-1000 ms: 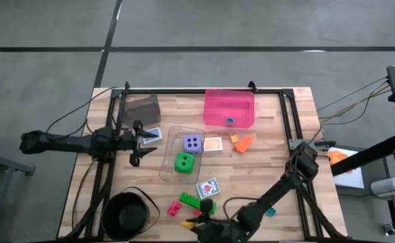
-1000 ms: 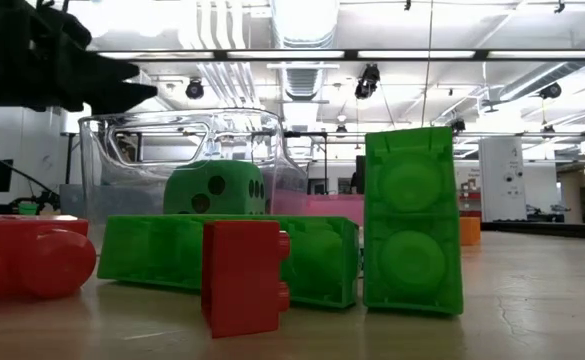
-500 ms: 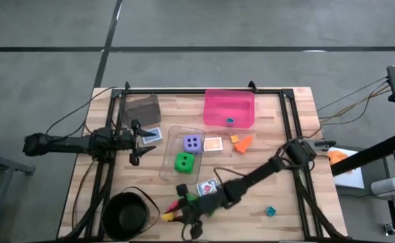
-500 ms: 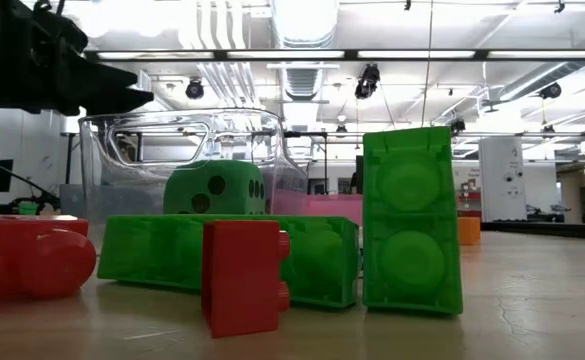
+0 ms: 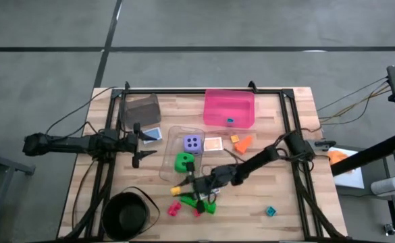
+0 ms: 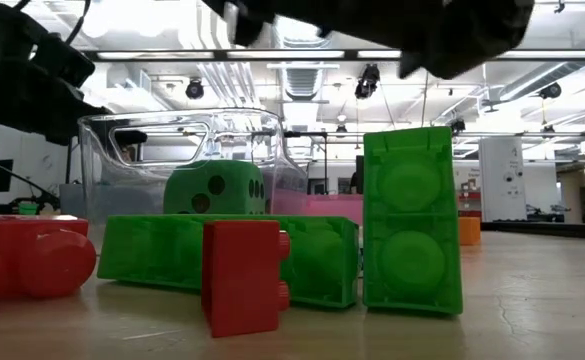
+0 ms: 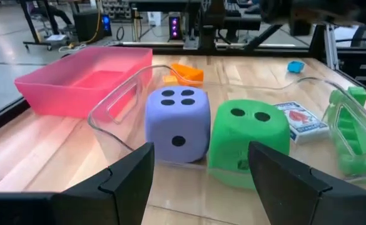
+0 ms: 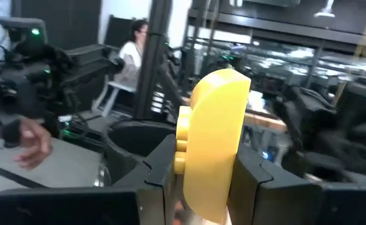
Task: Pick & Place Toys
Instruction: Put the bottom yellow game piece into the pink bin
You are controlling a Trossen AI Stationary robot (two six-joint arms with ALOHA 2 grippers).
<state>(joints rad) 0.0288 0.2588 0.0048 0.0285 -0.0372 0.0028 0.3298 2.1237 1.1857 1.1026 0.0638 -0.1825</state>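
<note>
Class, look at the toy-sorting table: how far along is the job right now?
Done: the purple die and green die sit in the clear bin. In hand: the right gripper is shut on a yellow brick. Left: green bricks, a pink brick, a teal piece and picture cards lie on the table. The left gripper waits open.

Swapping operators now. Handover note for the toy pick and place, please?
Right end effector: shut on a yellow brick, held above the green bricks near the table's front.
Left end effector: open, holding nothing, waiting beside the clear bin.
Done: purple die and green die sit in the clear bin; a small teal piece in the pink bin.
Left: green and pink bricks, teal brick, orange pieces and cards lie loose on the table.
</note>
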